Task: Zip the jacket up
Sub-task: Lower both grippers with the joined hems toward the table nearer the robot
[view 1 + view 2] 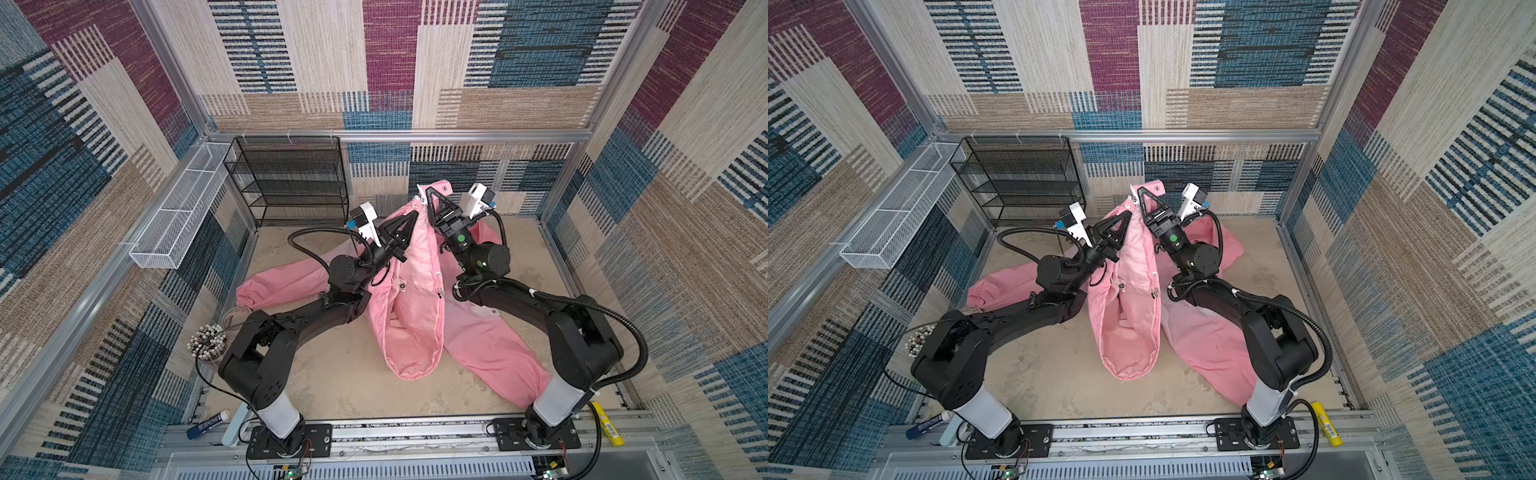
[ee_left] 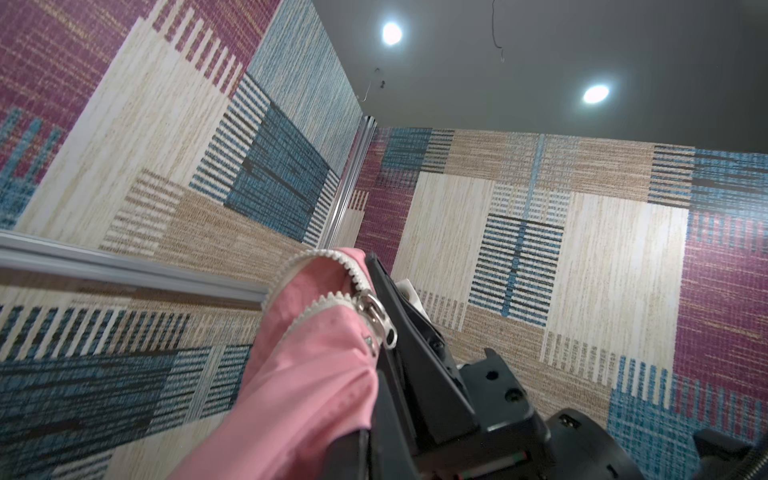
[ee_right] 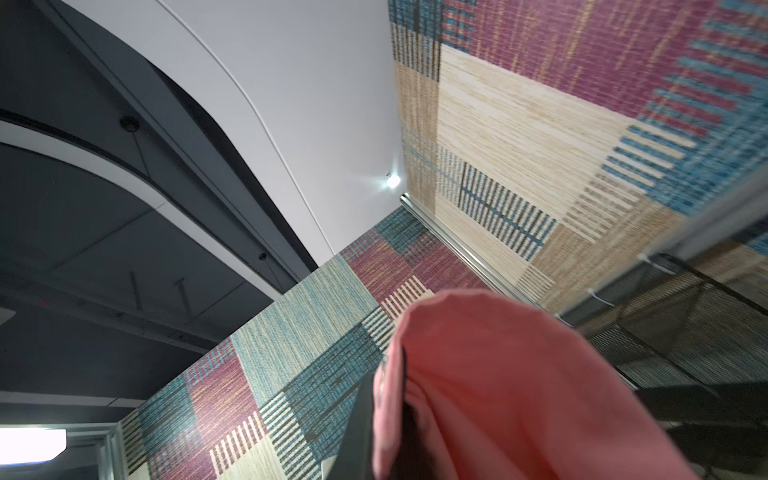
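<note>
Shows the jacket (image 1: 415, 299) hoisted above mid-table, sleeves trailing on the table (image 1: 332, 374); clenched by the left gripper (image 1: 412, 217) just beside the zipper slider (image 2: 370, 307) and by the right gripper (image 1: 430, 193) at the topmost fold. Risks slippage of the thin cloth from either clamp under its own hanging weight; risks, too, snagging loose fabric in the slider (pull tab (image 2: 388, 331) dangling ungripped, teeth rows (image 2: 332, 296) parted beyond it) through slack or twist between the two edges; liable to jam under any off-axis pull.
</note>
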